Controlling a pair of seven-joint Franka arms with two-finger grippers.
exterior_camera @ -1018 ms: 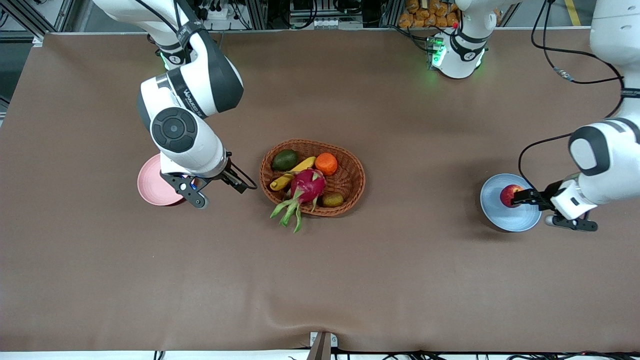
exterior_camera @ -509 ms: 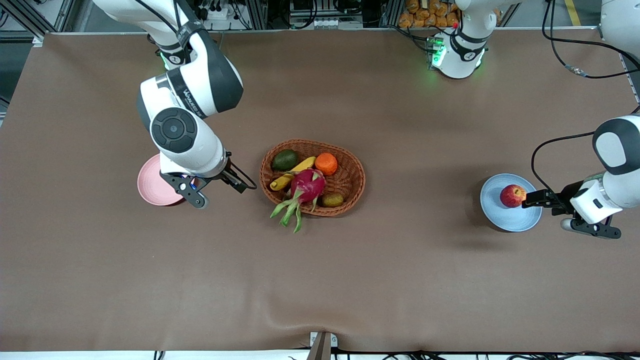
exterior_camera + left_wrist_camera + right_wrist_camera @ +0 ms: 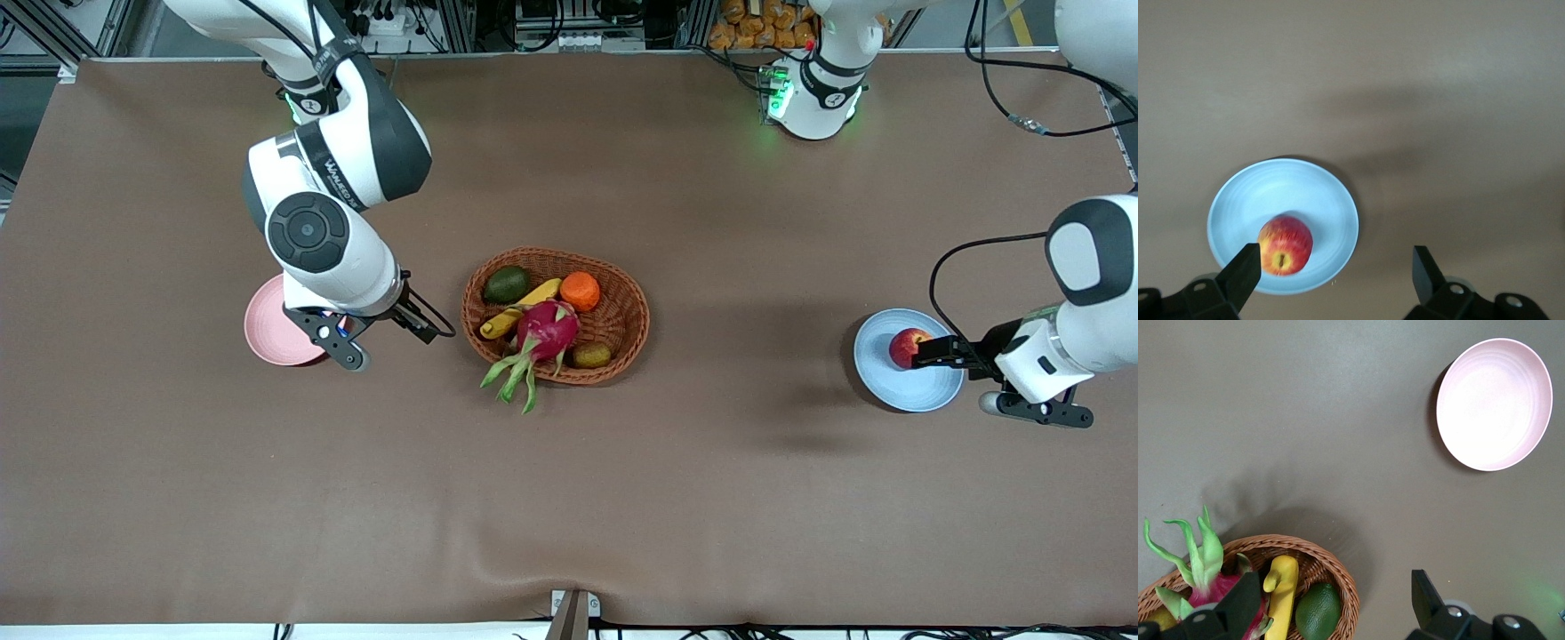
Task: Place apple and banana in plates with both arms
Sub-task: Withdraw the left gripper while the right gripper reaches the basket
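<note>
Matt brown cloth covers the table; the basket is rough woven wicker.

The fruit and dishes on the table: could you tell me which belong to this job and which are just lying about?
Job: apple on blue plate; banana in basket; empty pink plate.

Lying about: dragon fruit, orange fruit, green fruit, small brownish fruit.

Dragon fruit lying over banana in basket, bare table all around
</note>
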